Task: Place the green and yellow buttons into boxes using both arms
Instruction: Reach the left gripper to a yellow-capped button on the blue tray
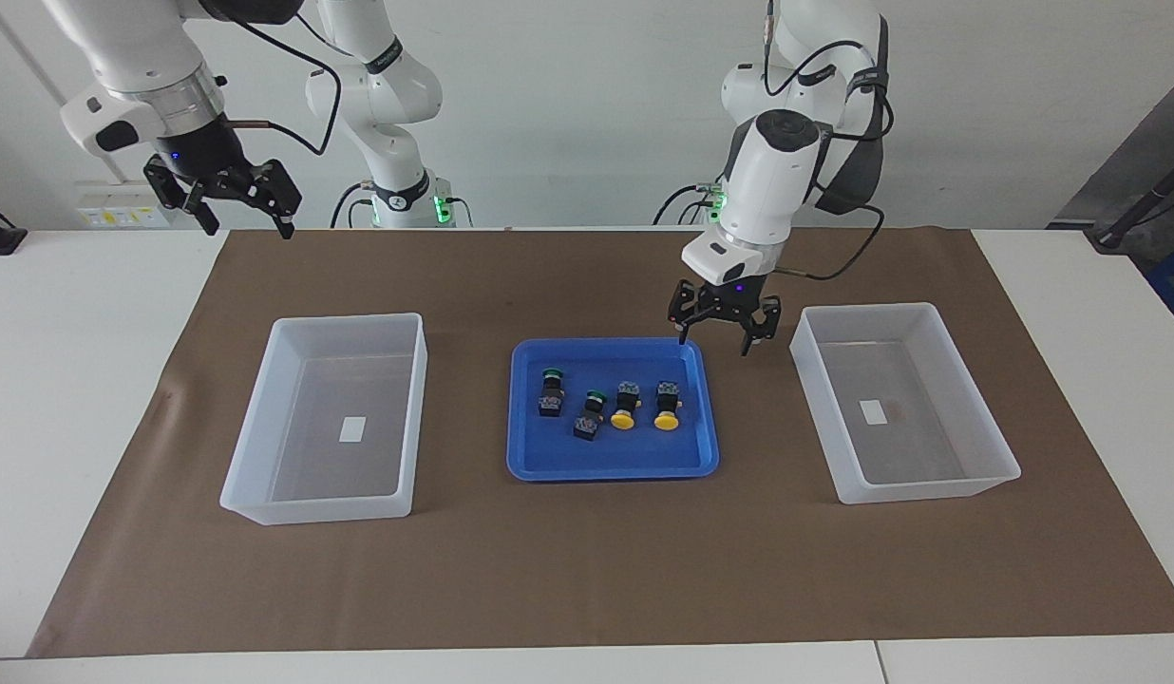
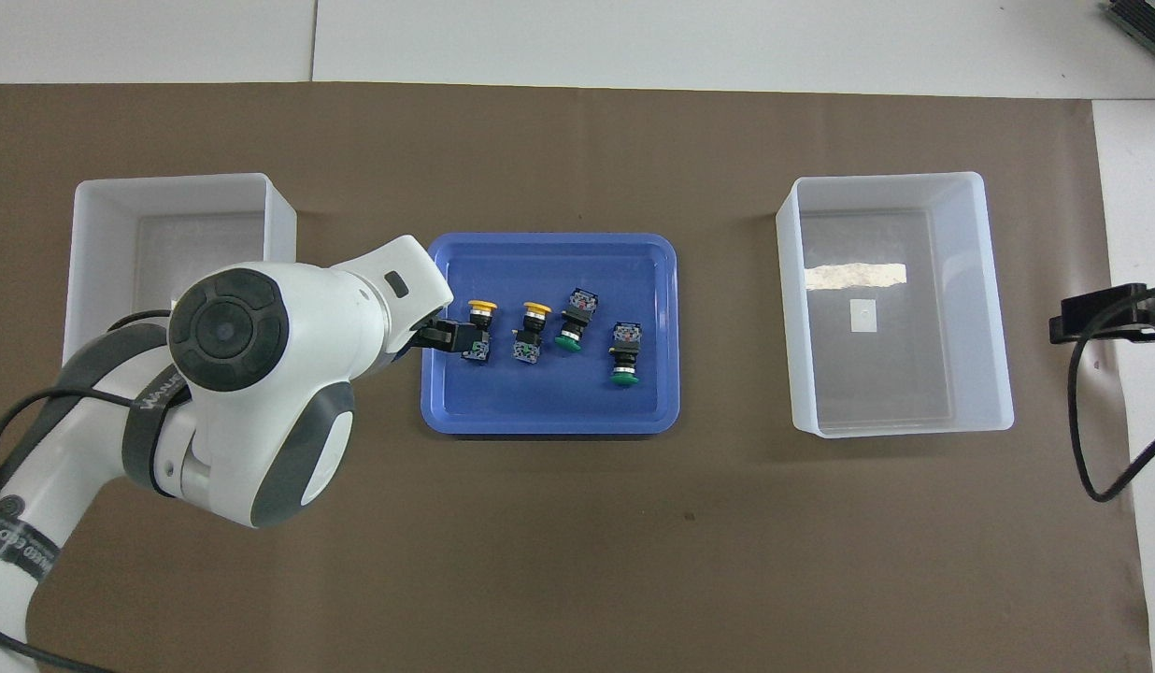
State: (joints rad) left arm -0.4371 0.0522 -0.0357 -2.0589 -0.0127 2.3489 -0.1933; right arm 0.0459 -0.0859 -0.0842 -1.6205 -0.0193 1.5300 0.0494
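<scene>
Over the middle of the blue tray's edge at the left arm's end, my left gripper hangs with its fingers spread apart and nothing between them. Its tips stand clear above the tray rim, touching none of the buttons. Just under those fingers lies the nearest yellow button, on its side with the mushroom cap pointing away from the robots. Beside it, toward the right arm's end, is the second yellow button, lying the same way. Next comes a green button, tilted, and then the other green button, a little nearer to the robots; these two have their green caps toward the robots. All four rest on the tray floor, apart from one another.

My right gripper waits up in the air over the edge of the brown mat at the right arm's end, fingers likewise spread and empty.

On the mat, one clear box sits toward the right arm's end of the desk and another clear box toward the left arm's end, with the tray between them. Each box shows only a small white label on its floor.
</scene>
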